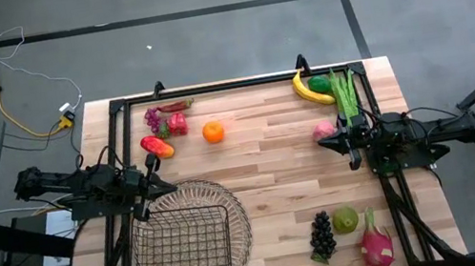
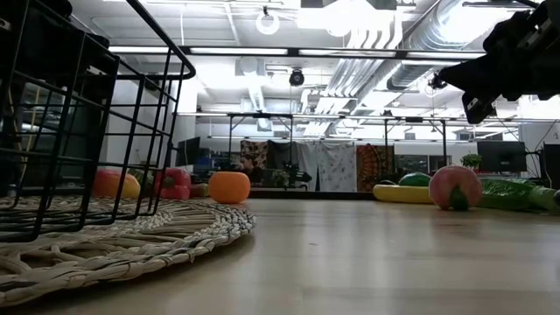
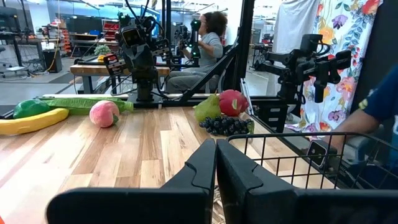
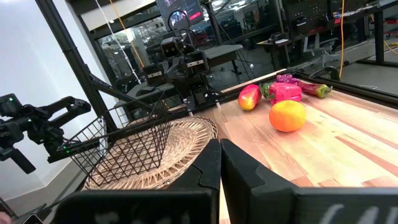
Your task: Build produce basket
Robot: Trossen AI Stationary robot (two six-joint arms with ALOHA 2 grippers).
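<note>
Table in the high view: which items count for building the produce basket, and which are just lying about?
For the job:
basket, empty
banana
leafy green stalks
peach
orange
mango
dark grapes
pear
dragon fruit

Lying about:
woven mat under the basket
yellow cable on the floor

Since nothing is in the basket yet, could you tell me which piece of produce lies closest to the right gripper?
The pink peach: it lies just beyond the shut right gripper, well below its tip. The banana and leafy green stalks lie farther back.
</note>
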